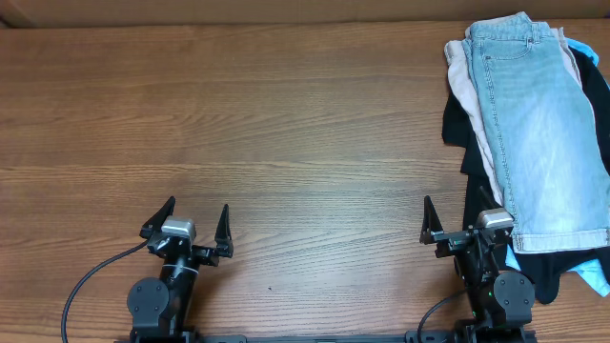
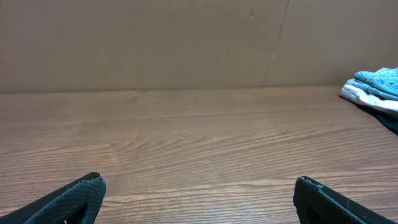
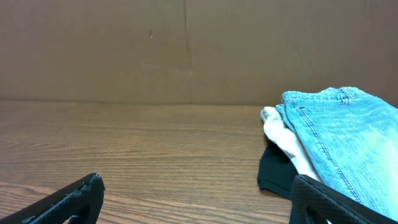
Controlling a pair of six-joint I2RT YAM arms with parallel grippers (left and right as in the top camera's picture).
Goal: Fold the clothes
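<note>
Faded light-blue denim shorts lie folded lengthwise on top of a pile at the table's right edge, waistband at the far end. Under them are a beige garment, a black garment and a bright blue one. The shorts also show in the right wrist view, with the beige and black layers beside them. My left gripper is open and empty at the front left. My right gripper is open and empty at the pile's near left edge, its right finger beside the black cloth.
The wooden table stretches left of the pile. A brown cardboard wall stands at the table's far edge. The pile's far end shows at the right in the left wrist view.
</note>
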